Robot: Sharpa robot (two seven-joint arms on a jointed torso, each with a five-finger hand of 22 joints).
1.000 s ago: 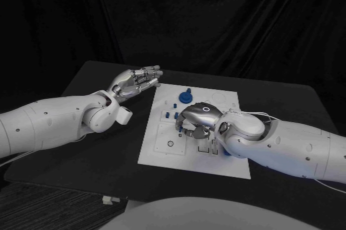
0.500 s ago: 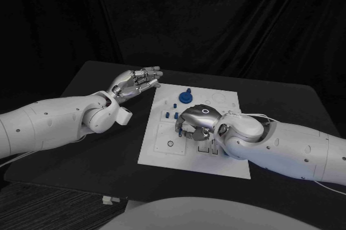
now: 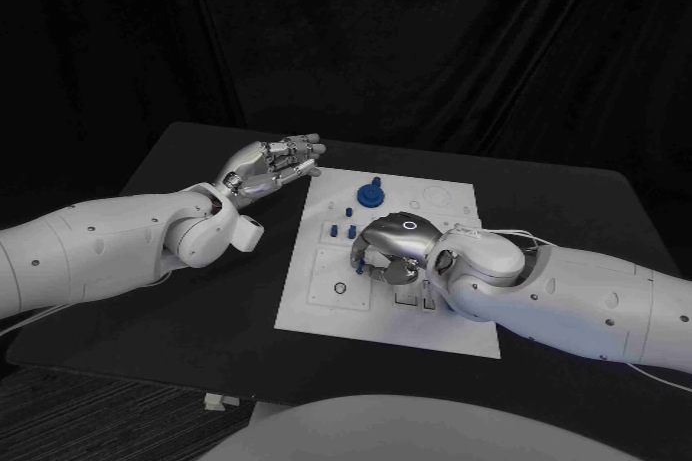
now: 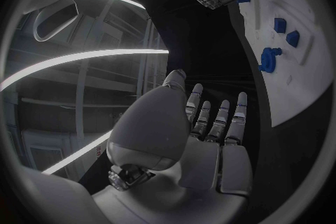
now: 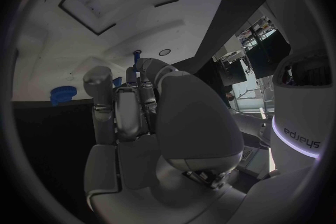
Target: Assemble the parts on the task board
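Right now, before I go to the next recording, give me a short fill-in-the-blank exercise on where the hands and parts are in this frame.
1. The right hand is curled over the white ____.
2. The left hand is raised over the black table and holds ____.
3. The round blue part stands near the task board's ____ edge, seen from the robot.

Missing words: task board; nothing; far
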